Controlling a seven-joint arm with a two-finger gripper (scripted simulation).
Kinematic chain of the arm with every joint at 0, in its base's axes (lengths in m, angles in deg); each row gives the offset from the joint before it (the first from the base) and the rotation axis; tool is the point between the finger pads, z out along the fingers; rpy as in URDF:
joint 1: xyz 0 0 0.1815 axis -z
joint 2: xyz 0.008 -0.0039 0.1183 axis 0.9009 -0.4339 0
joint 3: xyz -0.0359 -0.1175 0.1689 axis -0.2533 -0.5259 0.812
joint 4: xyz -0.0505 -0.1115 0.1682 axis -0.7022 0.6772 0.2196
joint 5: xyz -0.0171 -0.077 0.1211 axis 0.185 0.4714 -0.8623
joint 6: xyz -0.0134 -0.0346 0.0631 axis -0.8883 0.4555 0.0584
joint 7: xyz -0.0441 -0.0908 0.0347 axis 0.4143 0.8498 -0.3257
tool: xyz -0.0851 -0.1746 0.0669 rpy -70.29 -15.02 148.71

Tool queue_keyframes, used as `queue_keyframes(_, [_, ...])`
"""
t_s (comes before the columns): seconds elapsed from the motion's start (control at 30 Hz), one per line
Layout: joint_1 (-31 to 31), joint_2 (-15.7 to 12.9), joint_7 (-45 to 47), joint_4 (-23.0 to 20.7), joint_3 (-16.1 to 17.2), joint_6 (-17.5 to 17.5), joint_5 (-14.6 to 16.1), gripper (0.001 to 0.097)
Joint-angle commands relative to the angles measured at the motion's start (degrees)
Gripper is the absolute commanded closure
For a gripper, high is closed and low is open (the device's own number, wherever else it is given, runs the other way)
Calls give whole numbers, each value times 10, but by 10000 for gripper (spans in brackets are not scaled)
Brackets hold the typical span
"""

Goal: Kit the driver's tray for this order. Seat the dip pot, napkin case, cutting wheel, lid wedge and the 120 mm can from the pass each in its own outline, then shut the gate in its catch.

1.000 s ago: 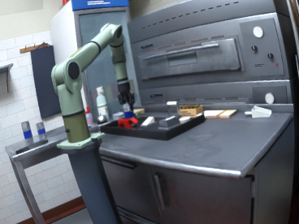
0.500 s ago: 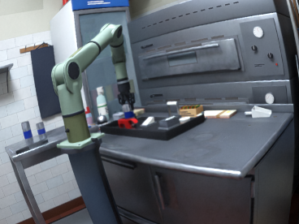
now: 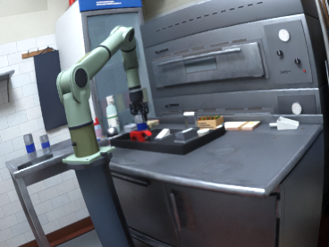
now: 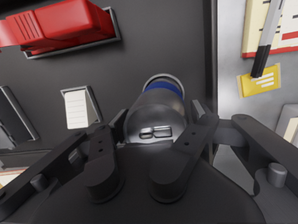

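The lower part of the silver can with a blue band is hidden by its own top; it stands upright in a round outline near the back left corner of the black tray. My gripper is open around the can's top, holding nothing. A red cutting wheel sits in a rectangular outline beside the can. A pale wedge lies in its own outline further along the tray. A grey case sits on the tray's right part.
The tray's back rim runs just beside the can, with the steel counter beyond it. A yellow tag and a printed card lie there. Bottles stand behind the tray, and a crate, boards and a white object lie to the right.
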Motion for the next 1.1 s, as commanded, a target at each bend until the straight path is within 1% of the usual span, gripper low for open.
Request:
queue_keyframes(0.0, [0, 2, 0, -1, 1, 1, 0, 201])
queue_keyframes(0.2, [1, 10, 3, -3, 3, 11, -5, 201])
queue_keyframes(0.7, [4, 42, 17, -18, 14, 56, -22, 201])
queue_keyframes(1.07, [4, 49, 21, -23, 17, 67, -26, 201])
